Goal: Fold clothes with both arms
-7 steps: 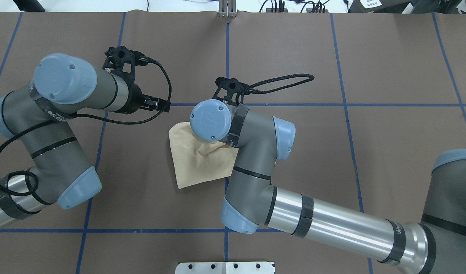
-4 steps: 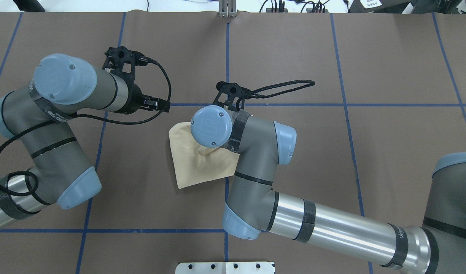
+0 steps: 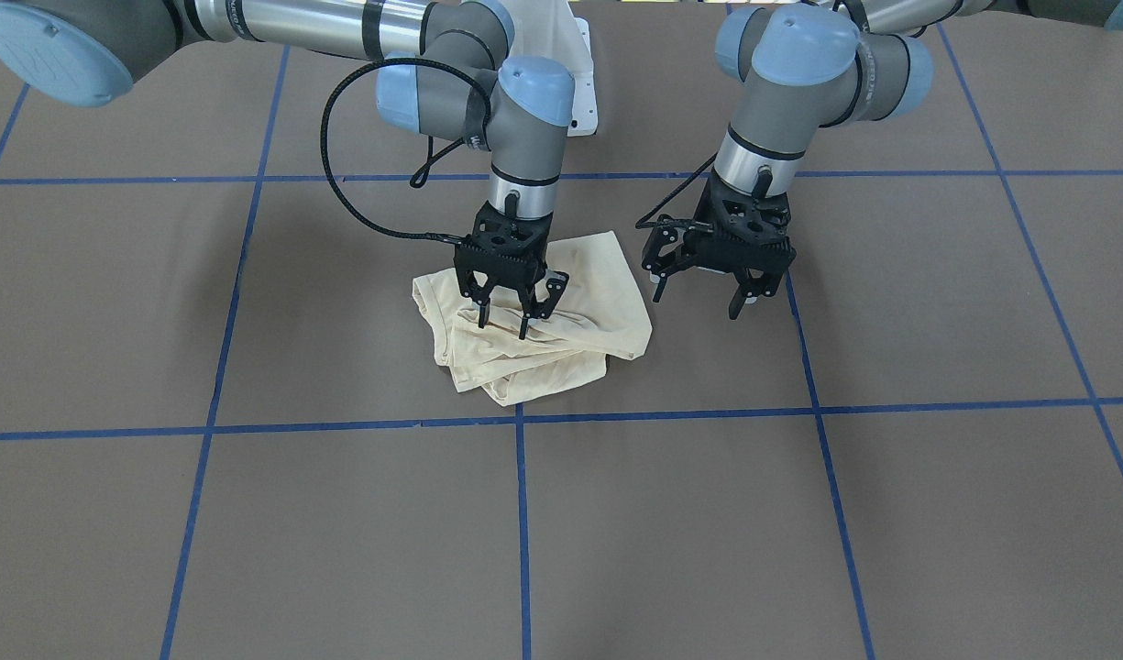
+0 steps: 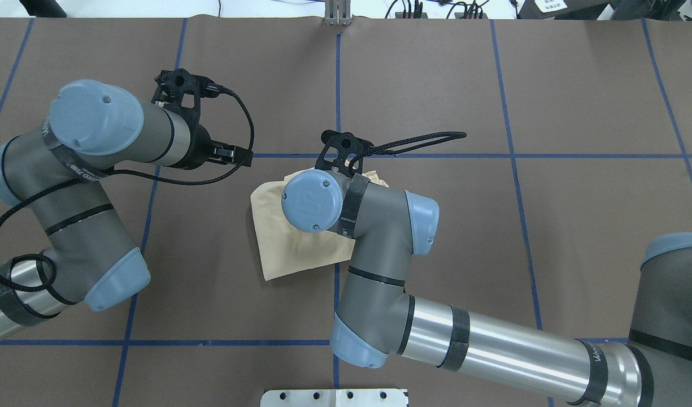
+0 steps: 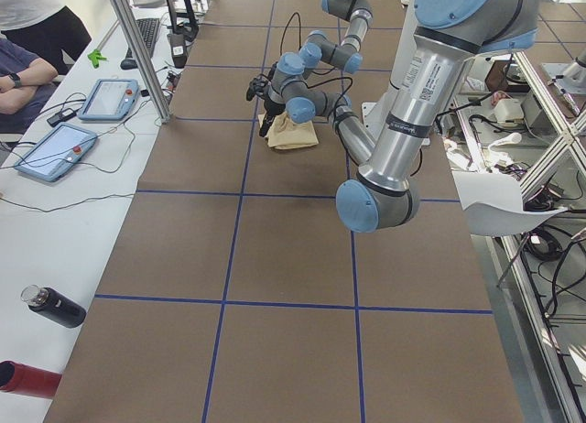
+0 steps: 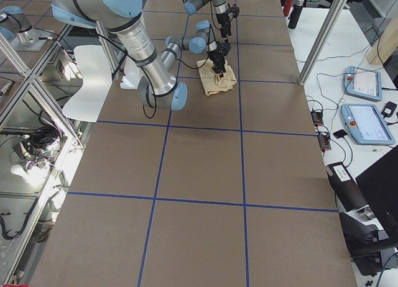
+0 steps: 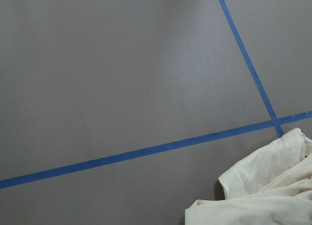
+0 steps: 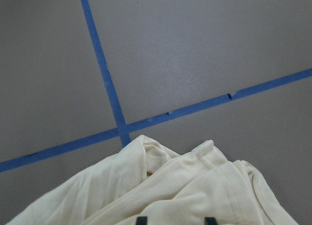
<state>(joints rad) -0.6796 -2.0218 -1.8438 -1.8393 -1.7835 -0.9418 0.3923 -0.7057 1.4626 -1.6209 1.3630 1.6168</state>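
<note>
The cream T-shirt (image 3: pixel 607 275) is already folded into a small bundle directly under the right gripper (image 3: pixel 515 313), whose fingers (image 3: pixel 481 310) are spread. The left gripper (image 3: pixel 699 295) is held open just beside it. Only tidying seems left.

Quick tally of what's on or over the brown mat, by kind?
shirt: 1
arms: 2 (left arm, right arm)
tools: 2 (left tool, right tool)
Total: 5
</note>
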